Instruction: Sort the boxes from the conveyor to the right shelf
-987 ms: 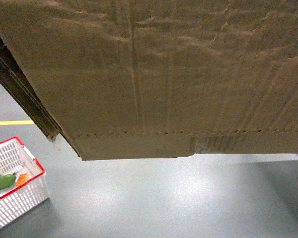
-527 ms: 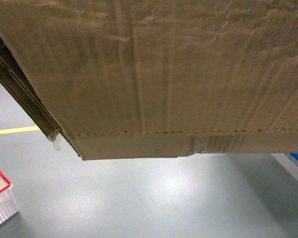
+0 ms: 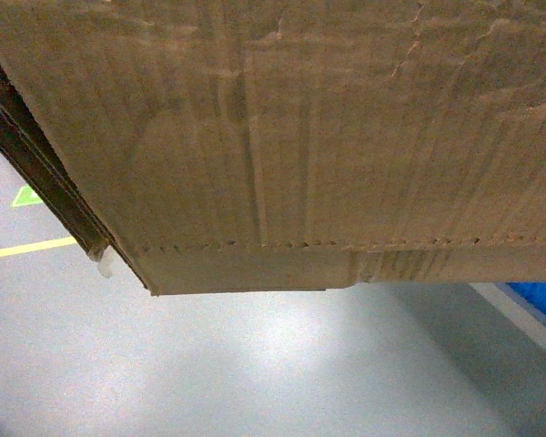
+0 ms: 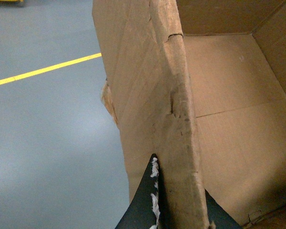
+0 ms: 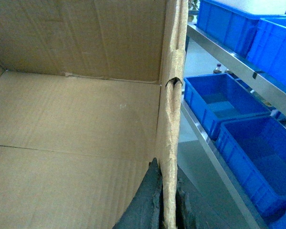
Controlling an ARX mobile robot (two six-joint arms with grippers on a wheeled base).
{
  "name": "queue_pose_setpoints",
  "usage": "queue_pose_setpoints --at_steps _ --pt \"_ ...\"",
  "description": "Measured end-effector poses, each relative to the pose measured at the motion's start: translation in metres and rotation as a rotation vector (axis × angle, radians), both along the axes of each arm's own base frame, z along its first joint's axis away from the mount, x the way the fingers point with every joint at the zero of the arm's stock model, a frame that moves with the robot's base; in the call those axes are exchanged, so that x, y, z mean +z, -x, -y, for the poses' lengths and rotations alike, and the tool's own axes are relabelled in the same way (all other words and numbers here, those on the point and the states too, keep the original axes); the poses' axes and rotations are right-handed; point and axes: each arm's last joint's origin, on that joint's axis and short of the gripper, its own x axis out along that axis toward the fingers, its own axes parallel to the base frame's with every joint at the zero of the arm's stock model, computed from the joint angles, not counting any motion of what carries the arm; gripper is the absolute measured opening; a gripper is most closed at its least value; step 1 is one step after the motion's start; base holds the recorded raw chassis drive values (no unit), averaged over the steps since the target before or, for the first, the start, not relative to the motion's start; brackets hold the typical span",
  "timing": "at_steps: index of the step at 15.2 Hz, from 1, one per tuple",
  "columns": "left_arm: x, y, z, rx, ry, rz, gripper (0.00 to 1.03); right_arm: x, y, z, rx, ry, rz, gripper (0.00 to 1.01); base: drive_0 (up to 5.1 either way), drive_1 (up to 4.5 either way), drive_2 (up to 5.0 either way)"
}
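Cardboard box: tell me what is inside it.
Both wrist views show the cardboard box holding nothing on its bare floor. The left gripper and right gripper each clamp a side wall. The near inside corners by the grippers are out of view.

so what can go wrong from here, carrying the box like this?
1. Both grippers, left and right, pinch only the ragged top edges of the cardboard box; a notch already splits the right wall, which may tear further.
2. The box fills most of the head view, hiding what lies ahead.
3. The metal rack with blue crates sits close to the right wall; it could clip it.
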Motion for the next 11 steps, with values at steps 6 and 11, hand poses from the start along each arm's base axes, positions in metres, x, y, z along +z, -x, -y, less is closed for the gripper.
queue_pose_setpoints --at_steps 6,11 --pt "-0.0002 -0.0001 -0.0011 0.003 -0.001 -0.003 0.04 -0.0002 0.0 0.0 0.001 0.0 -0.002 0.03 -3.4 -2.01 0.5" --pt "0.0001 -0.0002 -0.001 0.003 0.0 0.0 0.04 0.0 0.0 0.0 0.001 0.0 0.0 0.03 -1.8 -1.76 -1.8"
